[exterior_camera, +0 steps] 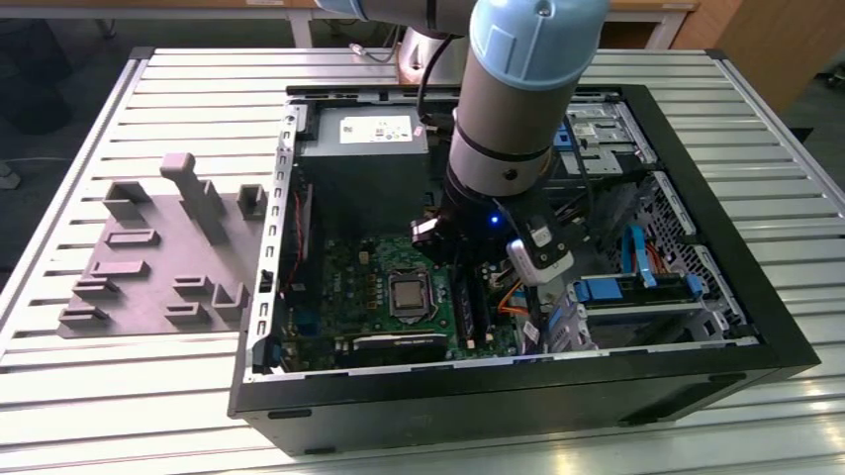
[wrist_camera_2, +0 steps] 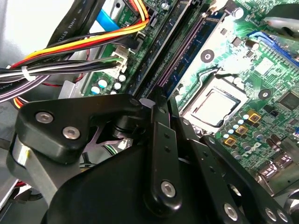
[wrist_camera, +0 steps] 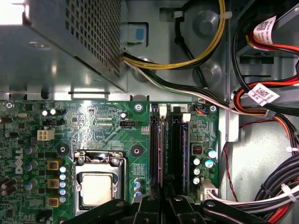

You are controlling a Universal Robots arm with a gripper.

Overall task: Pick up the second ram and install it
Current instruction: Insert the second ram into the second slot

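Table [exterior_camera: 133, 396]: slatted metal bench that carries both the work and the parts fixture, so everything lies within one reach of the arm.
Computer case [exterior_camera: 528, 396]: black tower laid on its side with the panel off, so the board faces up and can be reached from above.
Arm [exterior_camera: 509, 99]: comes down steeply into the open case over the board's edge at the exterior view's right, and hides what it carries there.
Fixture block [exterior_camera: 158, 257]: grey, with upright posts, just beside the case at the exterior view's left. No stick can be made out on it, which fits the memory having gone to the case.
Motherboard [wrist_camera: 98, 121]: green, lying flat in the case floor. Its long memory slots run straight away from the gripper in both wrist views.
Cables [wrist_camera_2: 70, 51]: bundled wires tied off beside the slots and lying clear of the slot line.
Processor socket [wrist_camera: 98, 182]: metal-framed square near the slots on the side away from the cables.
Second ram [wrist_camera_2: 180, 53] [wrist_camera: 157, 154]: long dark strip with a purplish edge, standing in the slot line directly ahead of the gripper. Whether it is fully seated cannot be told.
Gripper [wrist_camera_2: 163, 100] [wrist_camera: 163, 203]: low over the board and lined up with that strip, probably so the stick enters squarely.
Jaws: narrow, drawn close together at the strip's near end, judged to be holding the stick by its thin faces.
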